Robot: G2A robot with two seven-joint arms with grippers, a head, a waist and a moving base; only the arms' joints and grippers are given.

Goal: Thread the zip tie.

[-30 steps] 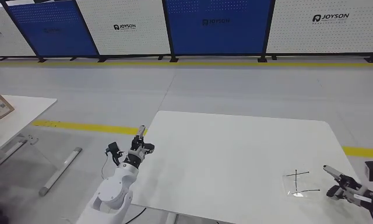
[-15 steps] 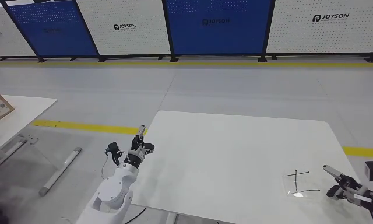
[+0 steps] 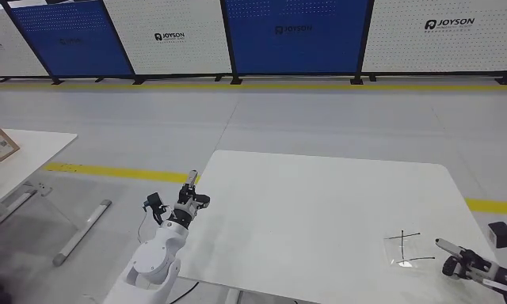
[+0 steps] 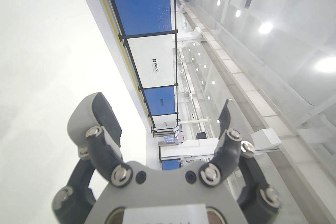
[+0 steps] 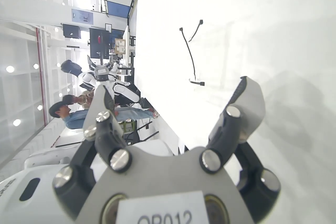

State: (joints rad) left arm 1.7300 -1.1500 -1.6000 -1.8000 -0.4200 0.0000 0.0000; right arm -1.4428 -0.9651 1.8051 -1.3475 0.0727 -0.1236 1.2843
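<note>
This is a large industrial robotics hall, laid out as a test floor. At 12 o'clock a row of blue and white perforated partition panels (image 3: 297, 31) on black frames fences off the bay. The smooth grey floor (image 3: 261, 118) carries a yellow marking line (image 3: 119, 172) running from 9 toward 3 o'clock. The plain white surface (image 3: 317, 217) has a second table (image 3: 32, 150) at 9 o'clock. The left wrist view shows a high white ceiling with round lights (image 4: 265, 27). The right wrist view shows another white robot (image 5: 101, 75) and a dark screen (image 5: 98, 42).

Logos (image 3: 169, 36) on wall panels (image 3: 317, 7), label (image 5: 162, 209) on right gripper (image 5: 174, 86)
</note>
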